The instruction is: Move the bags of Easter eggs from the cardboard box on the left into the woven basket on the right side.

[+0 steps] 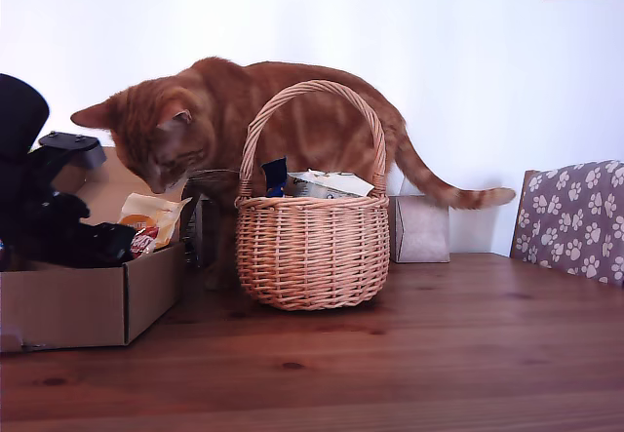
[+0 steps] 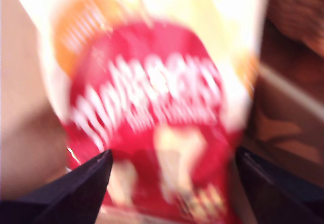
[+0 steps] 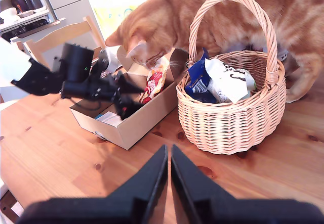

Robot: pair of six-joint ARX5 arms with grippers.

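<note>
One cat (image 1: 195,120) noses over the cardboard box (image 1: 88,305) and may swat the cream-and-orange bag (image 2: 152,97). My first tool (image 2: 173,153) straddles it wide, grip unclear; my second tool (image 3: 169,150) is closed, empty.

Home, ginger cat (image 1: 214,100), pine dining table (image 1: 439,354), paw-print chair cushion (image 1: 575,217)

Black arm (image 3: 83,82), with black, wedge-shaped, tapering fingers (image 3: 144,183).
</note>
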